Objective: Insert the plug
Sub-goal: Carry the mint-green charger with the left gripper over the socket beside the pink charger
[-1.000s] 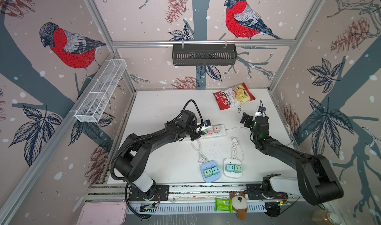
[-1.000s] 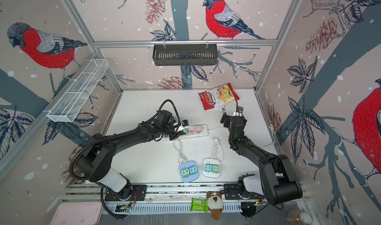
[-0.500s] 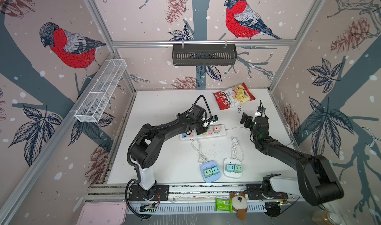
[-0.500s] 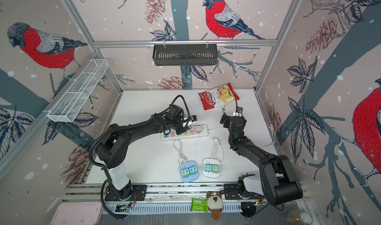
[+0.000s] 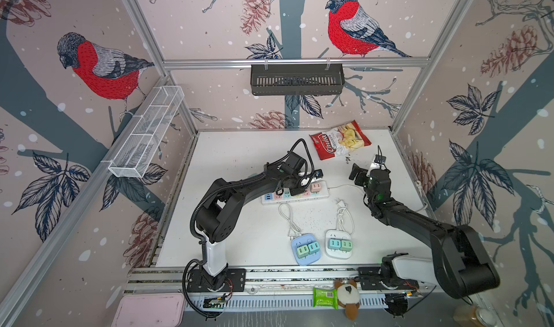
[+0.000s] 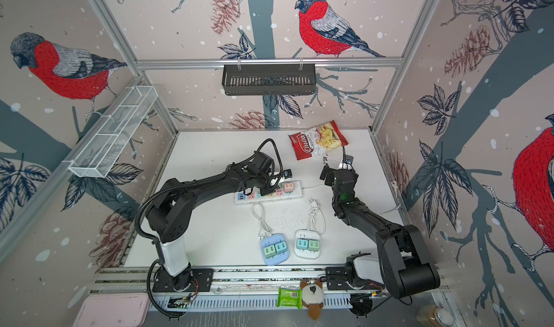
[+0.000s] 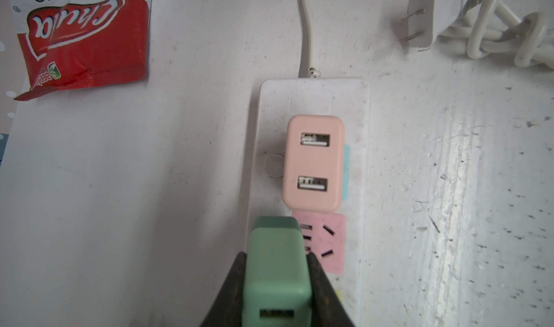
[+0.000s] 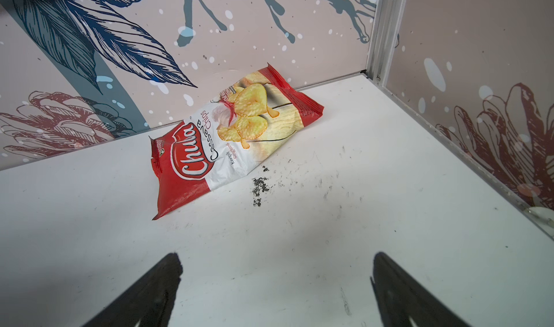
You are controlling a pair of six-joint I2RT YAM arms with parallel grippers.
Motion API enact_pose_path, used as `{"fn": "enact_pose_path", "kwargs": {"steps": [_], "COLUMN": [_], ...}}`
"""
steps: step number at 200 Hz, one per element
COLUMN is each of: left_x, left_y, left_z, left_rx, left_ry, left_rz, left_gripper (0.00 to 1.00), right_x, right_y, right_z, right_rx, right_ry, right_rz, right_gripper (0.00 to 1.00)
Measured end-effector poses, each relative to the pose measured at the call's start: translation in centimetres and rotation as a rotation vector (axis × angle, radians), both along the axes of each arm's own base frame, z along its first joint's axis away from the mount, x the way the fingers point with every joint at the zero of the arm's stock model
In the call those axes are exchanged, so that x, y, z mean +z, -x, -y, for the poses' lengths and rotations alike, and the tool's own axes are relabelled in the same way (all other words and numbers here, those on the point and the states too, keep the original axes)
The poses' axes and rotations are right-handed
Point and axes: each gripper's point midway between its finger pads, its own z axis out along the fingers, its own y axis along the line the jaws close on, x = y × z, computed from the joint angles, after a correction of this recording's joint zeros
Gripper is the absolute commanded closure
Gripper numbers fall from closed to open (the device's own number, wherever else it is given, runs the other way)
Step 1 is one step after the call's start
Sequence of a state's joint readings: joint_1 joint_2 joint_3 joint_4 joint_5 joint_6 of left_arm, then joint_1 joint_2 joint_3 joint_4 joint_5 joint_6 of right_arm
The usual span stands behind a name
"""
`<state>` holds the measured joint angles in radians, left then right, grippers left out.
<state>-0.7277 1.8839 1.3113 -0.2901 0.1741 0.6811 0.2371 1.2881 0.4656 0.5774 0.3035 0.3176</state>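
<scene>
Closest to the left wrist camera, the left gripper [image 7: 275,280] is clamped on the green plug [image 7: 274,250], a blocky USB adapter, and I have it over the white power strip [image 7: 356,130]. From this angle its body covers one edge of the pink socket face [image 7: 329,244], so I judge it sits off-centre, toward the strip's rim. The prongs are hidden beneath it, and I cannot tell whether they touch yet. If I press down like this, they may land on plastic instead of slots, and the plug could twist between the fingers [image 7: 235,283]. The strip lies loose on the table [image 7: 120,190] with nothing pinning it, so a sideways shove would slide it. Just beyond, the pink adapter [image 7: 313,160] is already plugged in next door, and the green body could catch its side. The right gripper [image 8: 277,259] hangs spread wide and empty over bare table, well apart from the strip and facing the chips bag [image 8: 227,136], so it gives no bracing.

Containers, from my end outward: the pink tray [image 5: 150,310] by the front rail shows nothing on it. The blue socket block [image 5: 304,261] and the white socket block [image 5: 338,255] each carry two small greenish adapters. The white wire basket [image 5: 144,139] on the left wall looks empty. The black basket [image 5: 296,79] on the rear rail hides its inside from me.
</scene>
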Motion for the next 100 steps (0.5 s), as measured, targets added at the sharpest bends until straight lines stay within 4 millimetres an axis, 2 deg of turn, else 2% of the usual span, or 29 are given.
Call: {"fn": "enact_pose_path", "kwargs": {"steps": [100], "left_x": [0.0], "left_y": [1.2], "left_z": [0.3], "left_rx": [-0.006], "left_ry": [-0.074], "left_rz": [-0.003], "left_gripper": [1.0], "right_x": [0.1], "right_y": [0.4], "right_z": [0.1], "right_rx": [0.001], "right_ry": [-0.002], "right_rz": [0.007], "right_gripper": [0.0]}}
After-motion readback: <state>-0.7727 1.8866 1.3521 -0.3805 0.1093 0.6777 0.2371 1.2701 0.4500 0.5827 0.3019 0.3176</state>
